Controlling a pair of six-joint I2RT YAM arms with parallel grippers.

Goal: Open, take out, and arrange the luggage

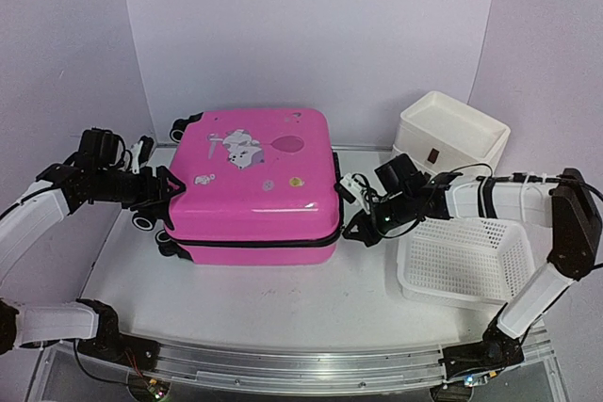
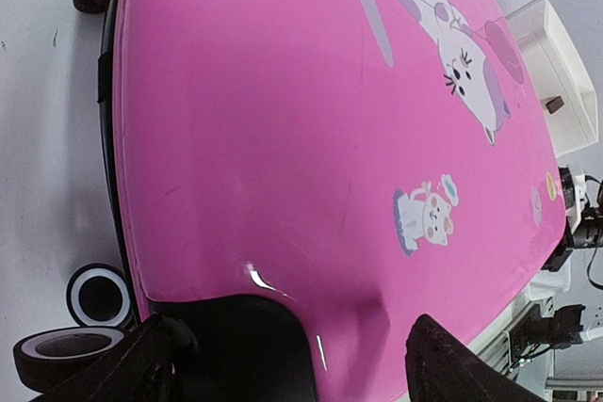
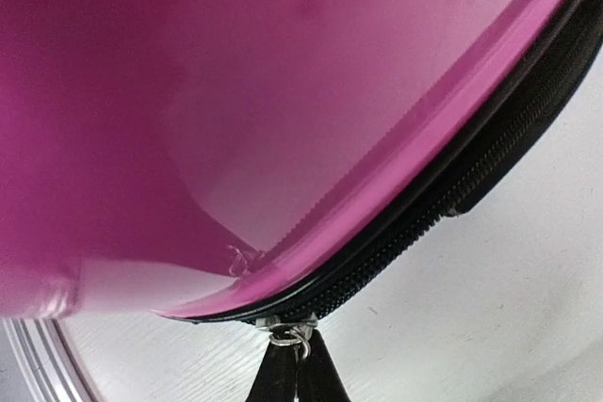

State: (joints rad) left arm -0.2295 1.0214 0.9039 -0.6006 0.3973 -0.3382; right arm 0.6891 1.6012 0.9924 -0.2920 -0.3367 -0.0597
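Luggage (image 1: 254, 185): pink hard-shell case with white cartoon print, lying flat on the table (image 1: 283, 303), left of centre. Shell halves are together, and the black zip band (image 3: 415, 223) runs around the seam. Black wheels (image 2: 97, 294) sit on its left side. Left gripper (image 1: 162, 190) is at that left edge with jaws spread wide over the shell's corner; contact cannot be told. Right gripper (image 1: 356, 225) is at the near-right corner, its 2 fingers pinched together on the zip pull (image 3: 290, 332). White mesh basket (image 1: 466, 256) stands right of the case. White drawer stack (image 1: 452, 134) stands beyond the basket, far right.
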